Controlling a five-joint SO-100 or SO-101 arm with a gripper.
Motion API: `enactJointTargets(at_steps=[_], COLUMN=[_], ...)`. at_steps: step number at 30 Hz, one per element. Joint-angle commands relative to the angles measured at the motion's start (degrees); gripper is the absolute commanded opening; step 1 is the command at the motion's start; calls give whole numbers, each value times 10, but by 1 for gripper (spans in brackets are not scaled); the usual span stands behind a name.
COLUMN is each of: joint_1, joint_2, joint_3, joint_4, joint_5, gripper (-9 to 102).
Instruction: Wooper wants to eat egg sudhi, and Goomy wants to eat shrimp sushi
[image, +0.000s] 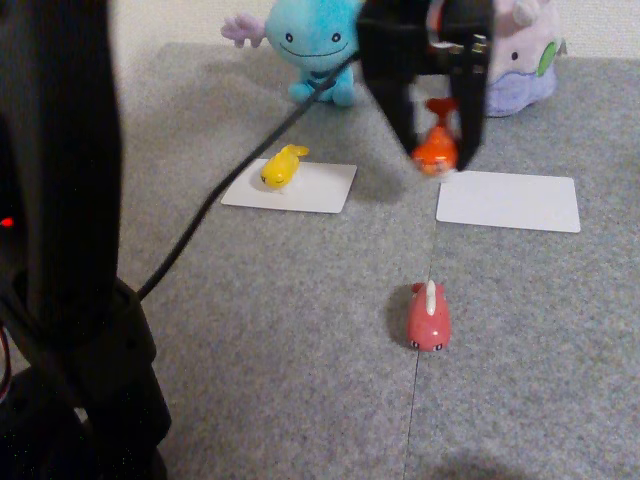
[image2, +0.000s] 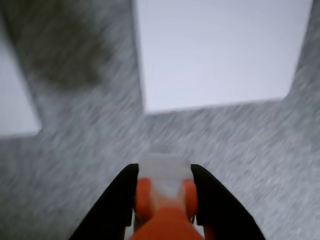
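My gripper (image: 440, 150) hangs above the grey mat, shut on the orange shrimp sushi (image: 437, 148), just left of the right white card (image: 508, 201). In the wrist view the black fingers (image2: 212, 200) clamp the shrimp sushi (image2: 165, 210), with that card (image2: 215, 50) ahead. The yellow egg sudhi (image: 283, 165) lies on the left white card (image: 290, 187) in front of the blue Wooper (image: 312, 45). The lilac Goomy (image: 520, 60) sits at the back right, partly hidden behind the arm.
A pink fish figure (image: 429, 318) lies on the mat in the front middle. The arm's dark base (image: 70, 300) and a black cable (image: 230, 180) occupy the left side. A seam in the mat runs down the middle.
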Motion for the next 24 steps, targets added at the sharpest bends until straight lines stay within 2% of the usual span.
enactJointTargets(at_steps=[1, 5, 10, 19, 24], joint_1=[2, 9, 25, 26, 19], joint_2=[-68, -136, -192, -256, -258], joint_3=[-130, -242, -327, -340, -340], joint_4=[21, 59, 51, 28, 28], joint_5=[-5, -18, -41, -49, -43], gripper=[0, 0, 0, 0, 6])
